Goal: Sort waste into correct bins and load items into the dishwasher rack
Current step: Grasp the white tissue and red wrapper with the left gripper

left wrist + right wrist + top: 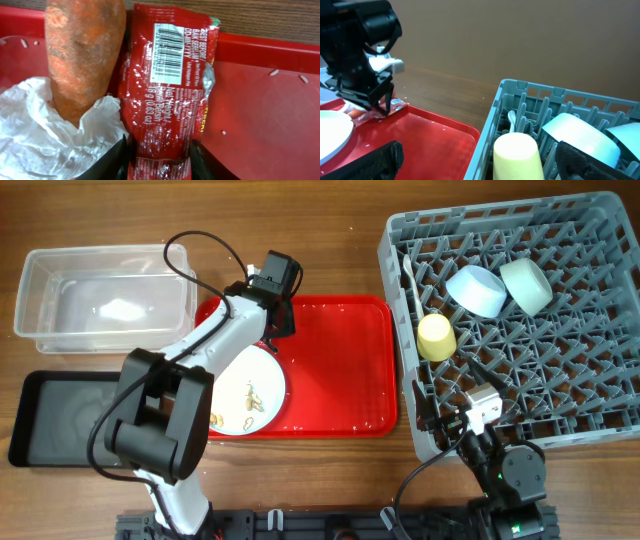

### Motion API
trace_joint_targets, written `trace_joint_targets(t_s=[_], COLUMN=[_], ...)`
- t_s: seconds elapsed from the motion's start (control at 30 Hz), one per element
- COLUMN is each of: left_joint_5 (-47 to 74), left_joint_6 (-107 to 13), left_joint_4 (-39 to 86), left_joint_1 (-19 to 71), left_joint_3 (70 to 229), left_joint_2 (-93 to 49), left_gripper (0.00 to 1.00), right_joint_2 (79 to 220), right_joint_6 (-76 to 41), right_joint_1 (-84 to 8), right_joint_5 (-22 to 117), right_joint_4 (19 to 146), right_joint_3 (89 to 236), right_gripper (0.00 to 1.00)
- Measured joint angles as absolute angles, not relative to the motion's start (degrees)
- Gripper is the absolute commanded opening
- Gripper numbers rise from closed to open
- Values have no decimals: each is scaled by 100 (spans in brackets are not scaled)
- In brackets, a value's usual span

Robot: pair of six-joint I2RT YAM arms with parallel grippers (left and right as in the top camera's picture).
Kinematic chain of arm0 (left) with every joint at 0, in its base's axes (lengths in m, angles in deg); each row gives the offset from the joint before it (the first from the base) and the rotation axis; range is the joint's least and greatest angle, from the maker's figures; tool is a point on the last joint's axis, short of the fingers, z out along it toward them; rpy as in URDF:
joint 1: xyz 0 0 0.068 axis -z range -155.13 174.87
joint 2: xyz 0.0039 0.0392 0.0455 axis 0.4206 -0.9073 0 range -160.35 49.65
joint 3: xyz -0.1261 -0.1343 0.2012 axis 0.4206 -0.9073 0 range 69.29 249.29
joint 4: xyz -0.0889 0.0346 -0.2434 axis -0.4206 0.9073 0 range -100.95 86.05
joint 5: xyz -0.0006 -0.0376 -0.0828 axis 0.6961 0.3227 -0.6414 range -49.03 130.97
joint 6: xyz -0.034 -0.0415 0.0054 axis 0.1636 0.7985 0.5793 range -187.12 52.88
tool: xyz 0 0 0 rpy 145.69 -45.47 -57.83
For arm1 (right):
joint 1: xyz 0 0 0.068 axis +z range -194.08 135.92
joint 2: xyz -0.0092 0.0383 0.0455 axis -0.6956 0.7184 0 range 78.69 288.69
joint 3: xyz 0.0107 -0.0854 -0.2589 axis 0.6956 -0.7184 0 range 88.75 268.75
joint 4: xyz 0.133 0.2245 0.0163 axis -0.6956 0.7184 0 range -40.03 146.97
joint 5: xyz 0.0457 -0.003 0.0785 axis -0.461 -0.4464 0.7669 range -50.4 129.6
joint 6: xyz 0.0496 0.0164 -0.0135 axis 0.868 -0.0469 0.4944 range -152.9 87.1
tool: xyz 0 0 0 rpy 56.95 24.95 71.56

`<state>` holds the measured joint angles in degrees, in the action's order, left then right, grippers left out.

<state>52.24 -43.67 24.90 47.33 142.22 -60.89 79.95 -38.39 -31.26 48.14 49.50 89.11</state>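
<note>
**Overhead.** The left gripper [272,280] is down at the far-left corner of the red tray [340,360]. The right gripper [455,395] rests over the rack's [600,240] left side, fingers spread and holding nothing.

**Left wrist.** The wrapper [167,90] runs forward from between the jaws, which are part open around its near end. The carrot [82,50] touches it on the left of this view, with the tissue [45,135] below.

Expect a light, thin, slick film. Grip the flat end seal firmly, as it may slip or drag the tissue.

**Right wrist.** The wrapper shows red under the left gripper's fingertips.
</note>
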Motion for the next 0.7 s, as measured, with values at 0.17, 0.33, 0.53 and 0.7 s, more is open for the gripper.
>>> trace_joint_targets(t_s=[0.17,0.33,0.53,0.7], left_joint_5=[5278,5311,4686,5081], left_joint_6=[-4302,-4295,-4280,-4304], left_joint_4=[2462,2281,2840,3520], left_joint_1=[4733,4759,4770,3985], left_joint_3=[14222,14222,14504,14900], left_joint_2=[-6039,-6435,-5823,-3451], left_gripper=[65,4,4,4], right_joint_2=[7997,7997,7997,7995], right_joint_6=[-3839,-3839,-3839,-3839], right_joint_1=[-3126,-3126,-3126,-3126], right_joint_5=[4814,4814,4814,4814], right_joint_4=[4950,4950,4950,4950], right_joint_3=[8911,8911,8911,8911], right_gripper=[100,100,100,99])
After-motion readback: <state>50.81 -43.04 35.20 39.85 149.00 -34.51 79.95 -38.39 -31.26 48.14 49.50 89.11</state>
